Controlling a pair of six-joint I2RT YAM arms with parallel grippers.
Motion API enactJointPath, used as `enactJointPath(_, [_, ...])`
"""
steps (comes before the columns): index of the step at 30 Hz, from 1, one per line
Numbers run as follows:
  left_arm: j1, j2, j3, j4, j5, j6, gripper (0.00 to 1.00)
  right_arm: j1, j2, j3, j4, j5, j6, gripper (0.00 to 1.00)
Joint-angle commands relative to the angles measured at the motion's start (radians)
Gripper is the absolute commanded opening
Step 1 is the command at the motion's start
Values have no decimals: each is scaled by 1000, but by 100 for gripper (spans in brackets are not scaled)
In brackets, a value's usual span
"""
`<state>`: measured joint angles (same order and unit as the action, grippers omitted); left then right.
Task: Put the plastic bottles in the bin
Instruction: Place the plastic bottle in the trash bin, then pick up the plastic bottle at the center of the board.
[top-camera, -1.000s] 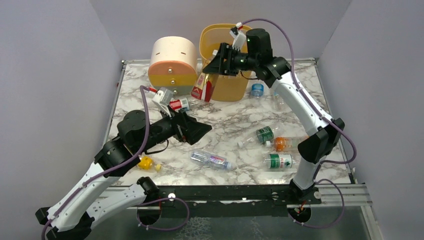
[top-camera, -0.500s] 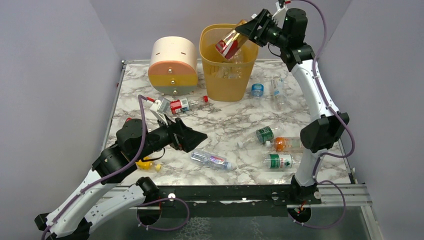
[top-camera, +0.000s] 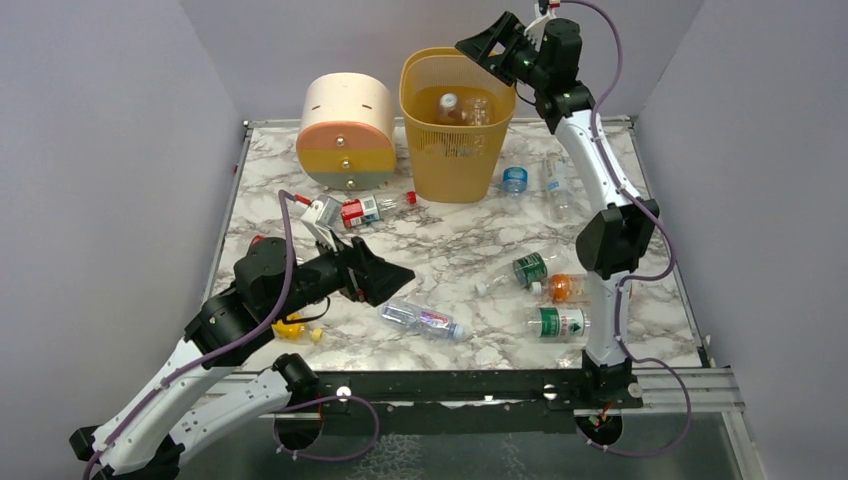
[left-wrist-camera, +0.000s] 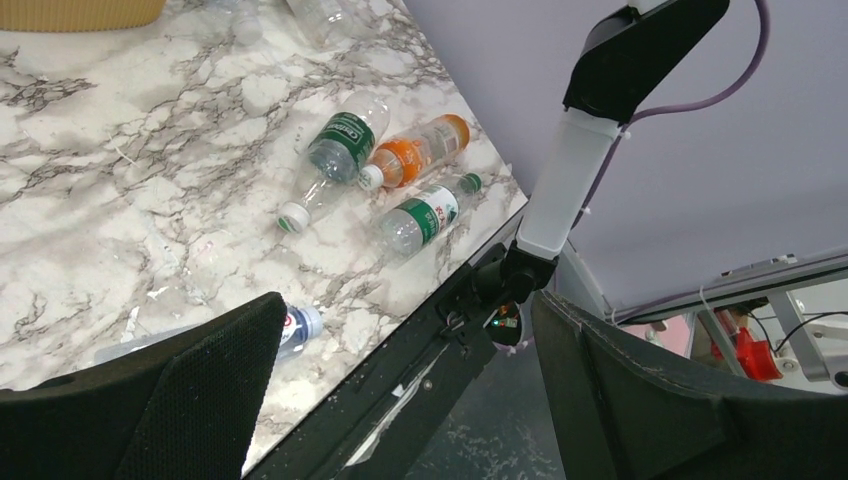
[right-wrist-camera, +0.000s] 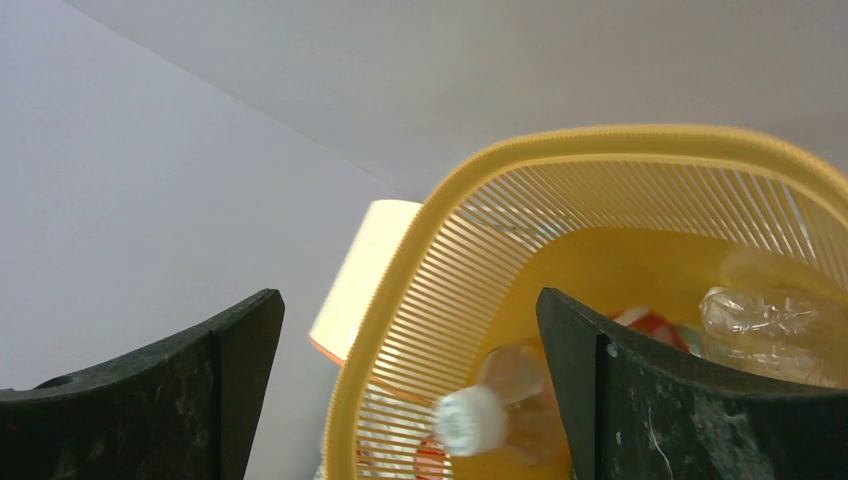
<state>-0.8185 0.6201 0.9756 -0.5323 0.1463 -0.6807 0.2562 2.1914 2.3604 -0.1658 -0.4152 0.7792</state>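
Yellow bin (top-camera: 455, 165) hides most of its bottles (top-camera: 449, 104).

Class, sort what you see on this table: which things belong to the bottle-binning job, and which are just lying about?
Job: tall yellow-orange plastic mesh bin; orange plastic bottle; green-labelled clear bottle; red-labelled clear bottle; other loose bottles.
Lying about: round cream-orange-green drawer unit.

Bin (top-camera: 458, 150) top centre on desk (top-camera: 460, 235), drawer unit (top-camera: 346, 130) just left of it. Dropped bottles (top-camera: 452, 106) inside bin. Bottle pair (top-camera: 514, 179) just right of bin. Bottle cluster (top-camera: 558, 322) right-centre. Lone bottle (top-camera: 422, 319) lower centre. Another bottle (top-camera: 360, 210) just below drawer unit.
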Motion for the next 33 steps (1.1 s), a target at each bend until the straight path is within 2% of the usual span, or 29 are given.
enactJointPath(1, [-3, 6, 20, -24, 16, 14, 99, 5, -97, -86, 13, 60, -68, 100])
enactJointPath(5, [-2, 39, 28, -32, 22, 31, 99, 5, -181, -124, -40, 57, -126, 100])
enactJointPath(11, [-4, 120, 50, -75, 48, 42, 99, 5, -440, -296, -55, -17, -208, 100])
enactJointPath(17, [-2, 183, 83, -165, 11, 29, 99, 6, -763, -689, -65, -134, -258, 100])
enactJointPath(25, [-3, 173, -3, -183, -78, -113, 99, 8, -1075, -1229, -97, -242, -263, 100])
enactJointPath(30, [-3, 124, -114, -155, -127, -232, 99, 9, -1213, -1387, -170, -287, -295, 100])
enactJointPath(33, [-3, 98, -201, -92, -91, -286, 99, 9, -1264, -1473, -205, -309, -313, 100])
